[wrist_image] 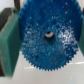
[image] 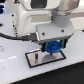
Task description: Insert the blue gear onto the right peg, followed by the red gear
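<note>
Across the exterior view from its left, the white table (image: 12,70) lies bare up to the grey, black-bordered plate (image: 35,60), which sits flat, probably so that its pins stand plumb for the gears. Above the plate's right half hangs the gripper (image: 53,46), clenched on the blue gear (image: 52,48), which sits low over the plate at its exterior-view right end. That position suits the task: the right peg shows as a dark stub just under the gear, though at this low resolution I cannot say whether the hub has met the pin or only hovers above it. The red gear does not show in either picture.

In the wrist view the gear (wrist_image: 49,37) fills the frame, held flat, with a finger (wrist_image: 10,42) pressed against its toothed rim on one side and a second, darker one just showing at the opposite edge. Gripping by the rim keeps the centre hole (wrist_image: 49,35) free, which the insertion needs. The hole looks pale with a dark fleck, too blurred to tell whether a peg tip is inside.

By my judgement this is the lowering or seating step of the first gear; the main risk is the hole sitting slightly off the pin.
</note>
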You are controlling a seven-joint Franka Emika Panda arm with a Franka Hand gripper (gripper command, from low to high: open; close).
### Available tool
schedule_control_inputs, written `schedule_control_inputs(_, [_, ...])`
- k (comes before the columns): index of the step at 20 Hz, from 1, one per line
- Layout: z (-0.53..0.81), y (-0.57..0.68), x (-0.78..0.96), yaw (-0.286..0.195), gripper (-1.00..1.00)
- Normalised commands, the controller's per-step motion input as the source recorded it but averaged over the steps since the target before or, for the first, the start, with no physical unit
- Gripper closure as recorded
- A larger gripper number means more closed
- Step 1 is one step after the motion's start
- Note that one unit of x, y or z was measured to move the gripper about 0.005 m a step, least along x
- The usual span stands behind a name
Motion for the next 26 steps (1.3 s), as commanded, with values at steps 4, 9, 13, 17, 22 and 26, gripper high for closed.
schedule_control_inputs(4, [0.04, 0.0, 0.26, 0.0, 1.0])
schedule_control_inputs(9, [-0.14, -0.03, 0.14, 0.0, 1.0])
schedule_control_inputs(13, [-0.13, 0.0, 0.08, 0.0, 1.0])
schedule_control_inputs(17, [-0.23, -0.01, 0.16, 0.0, 1.0])
schedule_control_inputs(22, [-0.2, 0.0, 0.14, 0.0, 1.0])
schedule_control_inputs(26, [0.05, 0.06, 0.04, 0.0, -1.0])
